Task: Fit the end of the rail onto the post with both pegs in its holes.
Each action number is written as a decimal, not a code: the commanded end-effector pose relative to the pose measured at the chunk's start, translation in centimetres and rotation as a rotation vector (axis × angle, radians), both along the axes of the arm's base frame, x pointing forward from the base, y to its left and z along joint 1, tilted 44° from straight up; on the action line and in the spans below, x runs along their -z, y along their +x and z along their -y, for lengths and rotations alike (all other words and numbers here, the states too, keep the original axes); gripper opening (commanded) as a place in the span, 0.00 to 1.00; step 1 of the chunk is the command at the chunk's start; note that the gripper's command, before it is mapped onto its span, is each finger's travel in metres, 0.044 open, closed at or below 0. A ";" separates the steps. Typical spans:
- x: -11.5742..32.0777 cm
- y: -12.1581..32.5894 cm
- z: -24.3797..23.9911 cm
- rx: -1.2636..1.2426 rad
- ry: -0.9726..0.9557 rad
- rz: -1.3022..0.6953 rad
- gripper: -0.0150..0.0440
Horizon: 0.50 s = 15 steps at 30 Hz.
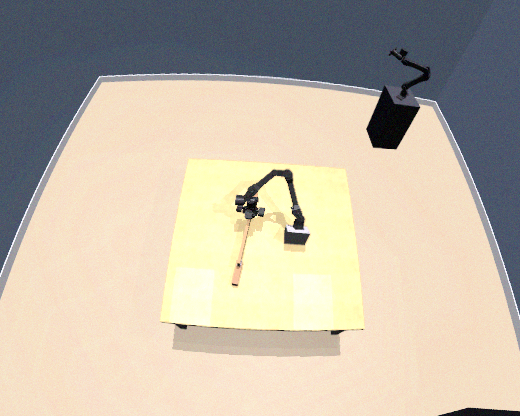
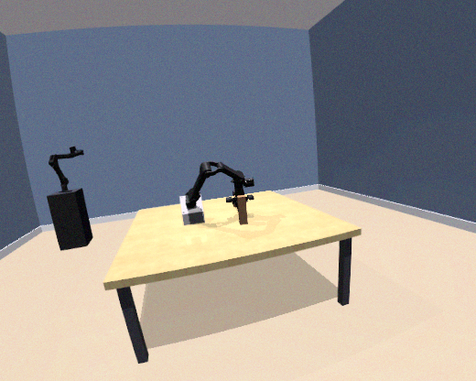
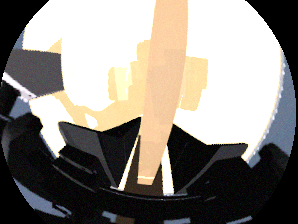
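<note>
The long wooden rail (image 1: pixel 244 242) (image 3: pixel 167 60) runs from my gripper to the bracket (image 1: pixel 239 264) on the low footboard block (image 1: pixel 236 278). My gripper (image 1: pixel 250 216) (image 3: pixel 153 121) points down around the rail's post end. Its fingers stand slightly apart, with a bright gap on each side of the rail in the wrist view, so it is open. The wooden post (image 2: pixel 243 212) stands upright in front of the gripper in the exterior view. A dark brown surface shows under the rail end in the wrist view. The pegs, the holes and the joint are hidden, and whether the end touches the post cannot be told.
The arm's base box (image 1: pixel 296 235) (image 2: pixel 193 216) stands on the table (image 1: pixel 328 200) (image 2: pixel 167 256), beside the rail. The arm arches over from it to the post. A second arm stands on a black pedestal (image 1: pixel 393 120) (image 2: pixel 70 220) off the table.
</note>
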<state>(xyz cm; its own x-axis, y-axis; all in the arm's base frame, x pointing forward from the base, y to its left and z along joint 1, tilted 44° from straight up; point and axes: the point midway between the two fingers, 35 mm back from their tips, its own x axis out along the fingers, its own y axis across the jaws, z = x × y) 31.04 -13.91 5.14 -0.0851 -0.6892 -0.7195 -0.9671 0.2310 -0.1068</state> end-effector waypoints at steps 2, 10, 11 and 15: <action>0.0 0.0 0.0 0.001 0.000 -0.001 0.70; 0.0 0.0 0.0 0.001 0.000 -0.001 1.00; 0.0 0.0 0.0 0.001 0.000 -0.001 1.00; 0.0 0.5 -2.1 -0.001 0.001 -0.002 1.00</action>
